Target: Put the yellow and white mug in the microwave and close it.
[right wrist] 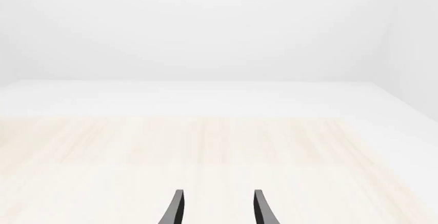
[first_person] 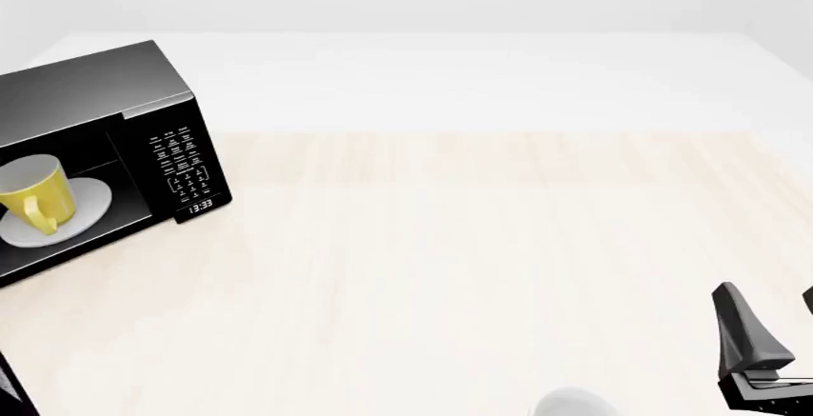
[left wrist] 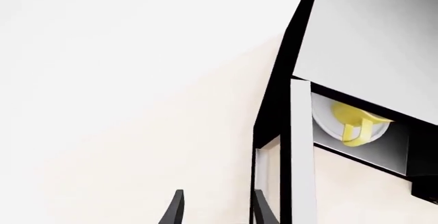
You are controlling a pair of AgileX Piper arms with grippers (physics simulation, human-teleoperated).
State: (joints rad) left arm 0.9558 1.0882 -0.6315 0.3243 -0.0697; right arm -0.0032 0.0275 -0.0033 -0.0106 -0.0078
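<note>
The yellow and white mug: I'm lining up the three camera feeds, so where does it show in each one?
Front view: the yellow and white mug sits at the left edge, on the turntable plate inside the open microwave.
Left wrist view: mug at right of centre, seen through the opening.
Right wrist view: not in it.
Shared landmark: the white turntable plate, in the front and left wrist views.

The microwave (first_person: 95,164) runs off the front view's left edge — its door is mostly out of frame. Only the fingertips of the right gripper (left wrist: 215,208) show. A white rounded object (first_person: 572,404) is cut off at the bottom edge.
</note>
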